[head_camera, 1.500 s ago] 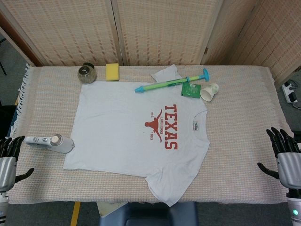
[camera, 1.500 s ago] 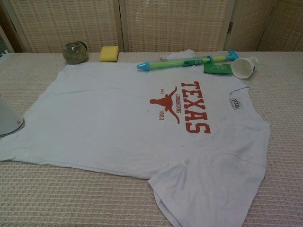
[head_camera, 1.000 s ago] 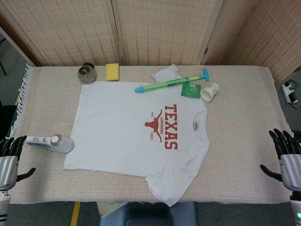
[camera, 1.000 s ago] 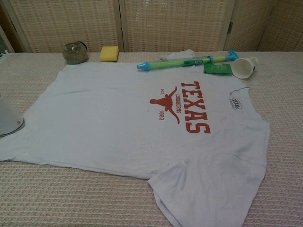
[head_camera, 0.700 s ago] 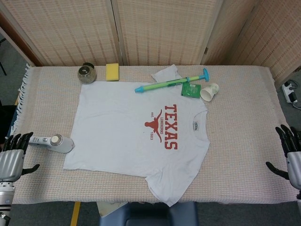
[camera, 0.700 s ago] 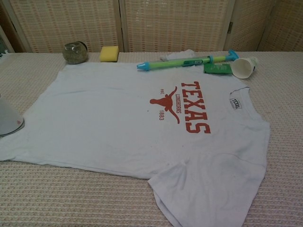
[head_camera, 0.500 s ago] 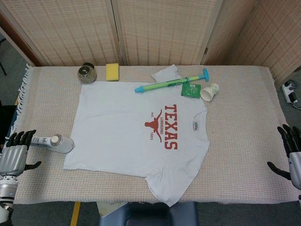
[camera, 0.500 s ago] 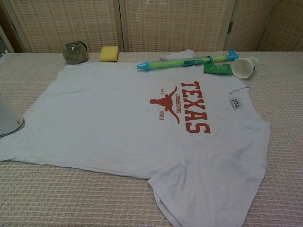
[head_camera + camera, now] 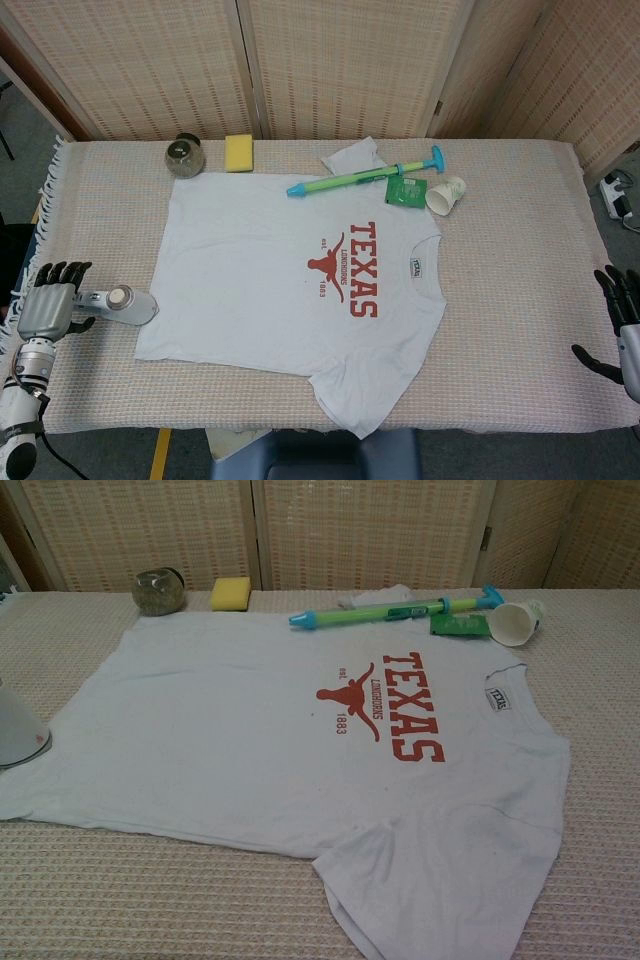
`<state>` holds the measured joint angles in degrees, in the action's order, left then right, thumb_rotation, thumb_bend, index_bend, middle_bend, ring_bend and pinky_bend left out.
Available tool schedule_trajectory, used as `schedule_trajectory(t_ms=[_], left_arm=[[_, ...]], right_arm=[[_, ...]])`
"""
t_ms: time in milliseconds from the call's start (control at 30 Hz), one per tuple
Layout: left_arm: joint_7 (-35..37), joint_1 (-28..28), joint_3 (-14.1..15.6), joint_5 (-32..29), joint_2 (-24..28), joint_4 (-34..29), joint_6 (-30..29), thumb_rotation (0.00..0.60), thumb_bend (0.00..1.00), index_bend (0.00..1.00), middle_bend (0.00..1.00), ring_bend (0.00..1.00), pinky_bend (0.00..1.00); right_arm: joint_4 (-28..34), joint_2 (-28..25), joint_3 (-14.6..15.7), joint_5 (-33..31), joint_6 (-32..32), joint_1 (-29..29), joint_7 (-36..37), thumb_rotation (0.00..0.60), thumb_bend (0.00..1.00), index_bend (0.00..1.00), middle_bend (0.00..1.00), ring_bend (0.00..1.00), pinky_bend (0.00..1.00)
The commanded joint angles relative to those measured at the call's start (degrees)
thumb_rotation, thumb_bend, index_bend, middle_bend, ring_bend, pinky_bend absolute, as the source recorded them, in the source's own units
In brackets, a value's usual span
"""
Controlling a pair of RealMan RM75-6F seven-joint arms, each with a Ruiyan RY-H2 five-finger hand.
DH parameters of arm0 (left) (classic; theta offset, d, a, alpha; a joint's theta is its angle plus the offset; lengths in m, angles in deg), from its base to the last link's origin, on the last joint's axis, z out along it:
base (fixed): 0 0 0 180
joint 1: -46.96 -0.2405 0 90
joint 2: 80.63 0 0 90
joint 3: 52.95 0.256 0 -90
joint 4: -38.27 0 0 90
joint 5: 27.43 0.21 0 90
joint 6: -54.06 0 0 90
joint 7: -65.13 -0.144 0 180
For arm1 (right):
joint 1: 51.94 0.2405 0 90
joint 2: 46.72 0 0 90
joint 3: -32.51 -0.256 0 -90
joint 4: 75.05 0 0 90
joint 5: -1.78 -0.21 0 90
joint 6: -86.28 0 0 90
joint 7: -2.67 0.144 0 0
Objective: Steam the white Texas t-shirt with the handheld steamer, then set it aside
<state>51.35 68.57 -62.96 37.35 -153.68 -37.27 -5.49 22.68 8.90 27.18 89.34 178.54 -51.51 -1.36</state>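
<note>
Left hand: the left hand [image 9: 47, 303], fingers spread and holding nothing, sits at the handle end of the handheld steamer [image 9: 112, 303]; contact cannot be confirmed, but the pose reads as lining up a grasp.
Steamer: lies on its side just past the fingers, head pointing at the shirt's hem, apparently parked within easy reach of this arm; the chest view catches only its white head [image 9: 18, 733] at the frame edge.
Right hand: the right hand [image 9: 622, 335] hangs open at the far side of the table edge, well apart from everything, seemingly keeping clear.
Shirt: the white Texas t-shirt [image 9: 290, 290] is spread flat, print up, just beyond the steamer head, laid out ready for steaming, which looks not yet begun.
Farther off: past the shirt sit a dark round jar [image 9: 186, 155], a yellow sponge [image 9: 239, 152], a green and blue pump toy [image 9: 365, 173], a green packet [image 9: 404, 189] and a tipped paper cup [image 9: 446, 194].
Surface: a woven, pale cloth [image 9: 510, 250] with a fringed end covers the table.
Room: folding woven screens [image 9: 340, 60] close off the back.
</note>
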Motion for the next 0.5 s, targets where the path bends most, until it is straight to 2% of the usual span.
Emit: schedule_trajectory(t_ms=[33, 500], left_arm=[[-0.75, 1.51, 0.07, -1.18, -1.56, 3.20, 1.92, 0.600, 0.26, 0.18, 0.17, 0.11, 0.10], [0.54, 4.63, 0.64, -2.15, -6.88, 16.32, 6.52, 0.600, 0.37, 0.33, 0.34, 0.23, 0.15]], right_arm=[[0.05, -0.11, -0.07, -0.04, 0.11, -0.06, 0.07, 0.600, 0.00, 0.00, 0.06, 0.00, 0.13], [0.53, -0.11, 0.11, 0.02, -0.04, -0.19, -0.29, 0.600, 0.00, 0.00, 0.06, 0.00, 0.13]])
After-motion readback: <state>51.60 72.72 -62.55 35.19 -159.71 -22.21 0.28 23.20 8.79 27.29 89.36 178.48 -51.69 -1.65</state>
